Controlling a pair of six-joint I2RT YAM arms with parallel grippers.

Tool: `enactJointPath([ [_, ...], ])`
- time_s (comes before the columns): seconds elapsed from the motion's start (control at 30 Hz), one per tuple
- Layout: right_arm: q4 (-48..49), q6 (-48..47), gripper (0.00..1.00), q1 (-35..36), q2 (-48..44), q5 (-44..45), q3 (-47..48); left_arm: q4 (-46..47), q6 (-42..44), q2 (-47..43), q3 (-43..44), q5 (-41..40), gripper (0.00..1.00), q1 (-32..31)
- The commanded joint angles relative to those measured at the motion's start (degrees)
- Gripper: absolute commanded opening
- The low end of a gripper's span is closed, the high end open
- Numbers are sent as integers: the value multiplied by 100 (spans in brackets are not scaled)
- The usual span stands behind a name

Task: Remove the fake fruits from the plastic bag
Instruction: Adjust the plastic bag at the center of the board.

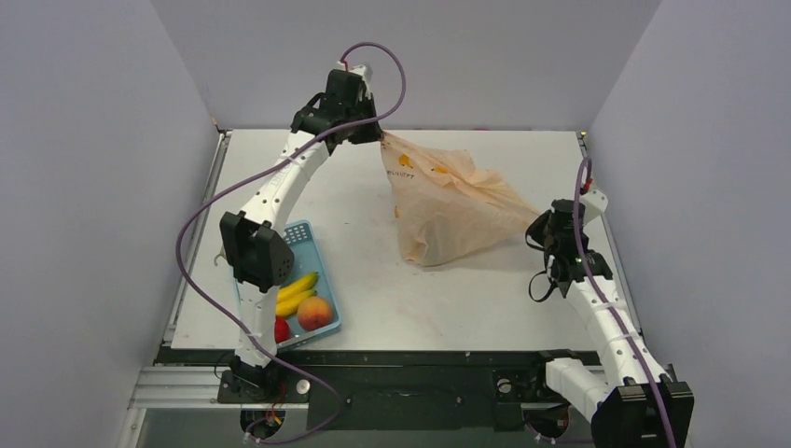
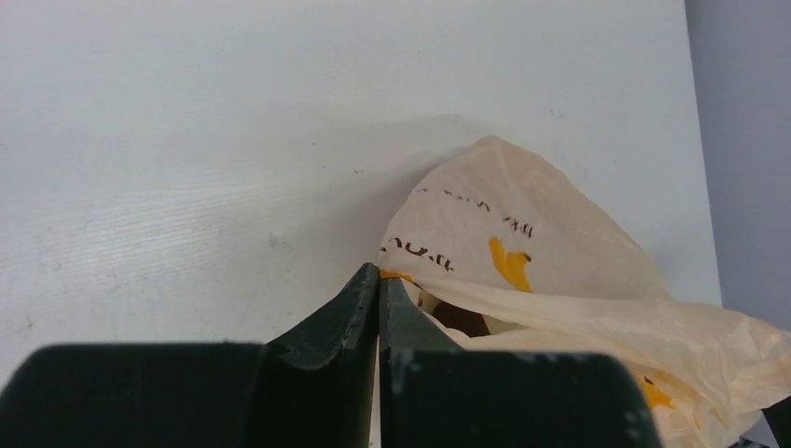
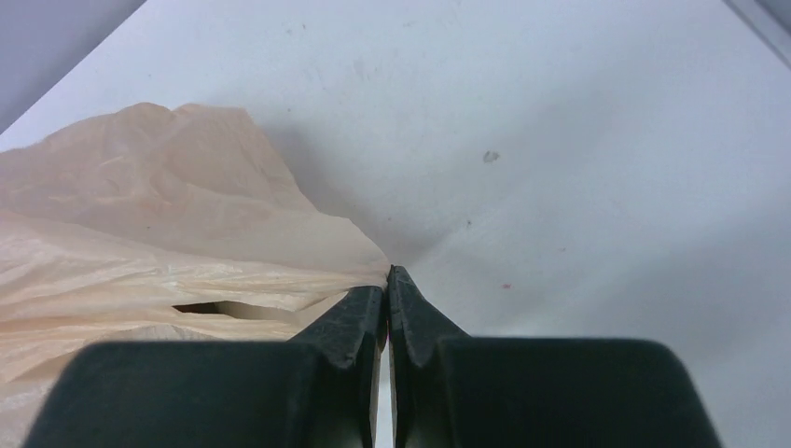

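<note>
The pale peach plastic bag (image 1: 448, 205) with yellow-orange marks hangs stretched between my two grippers above the table. My left gripper (image 1: 378, 133) is shut on the bag's far-left corner; its own view shows the bag (image 2: 560, 271) pinched at its tips (image 2: 380, 273). My right gripper (image 1: 539, 227) is shut on the bag's right corner, also seen in its own view (image 3: 387, 275) with the bag (image 3: 159, 233) to its left. A dark brown shape (image 2: 459, 319) shows inside a fold of the bag. The other fake fruits are hidden inside.
A blue mesh basket (image 1: 308, 238) at the near left holds yellow bananas (image 1: 297, 291), a peach (image 1: 314, 312) and a red round fruit (image 1: 281, 329). The left arm's elbow hangs over the basket. Grey walls close the table on three sides.
</note>
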Motion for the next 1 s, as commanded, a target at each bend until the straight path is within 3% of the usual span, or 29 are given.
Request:
enactJointPath([
  [0.0,-547,-716,0,-203,-71,79,374,137,-109,-54,196,876,0,55],
  [0.1,-591,-818,0,-66,-23,-398,536,136,-218,80,217,1512,0,-9],
  [0.23,-850,-945,3,190,-90,-605,816,104,-281,112,293,1719,2,-129],
  [0.27,-886,-971,8,232,-121,-620,832,9,-251,104,330,1699,5,-155],
  [0.37,-1052,-1027,24,442,-342,-672,840,-286,-162,-6,489,1547,30,-219],
  [0.47,-1219,-1089,37,607,-520,-628,862,-336,146,-324,348,1086,42,-409],
  [0.63,-1421,-1199,49,758,-641,-489,1156,-156,502,-1220,-273,178,45,-950],
  [0.77,-1609,-1365,59,789,-524,-416,1546,-91,638,-1822,-692,-1257,46,-1791],
  [0.87,-1752,-1505,71,801,-406,-264,1821,44,187,-2322,-1299,-2709,48,-2538],
  [0.97,-1825,-1655,73,800,-247,-393,2165,661,-887,-2747,-2052,-2791,49,-2954],
])
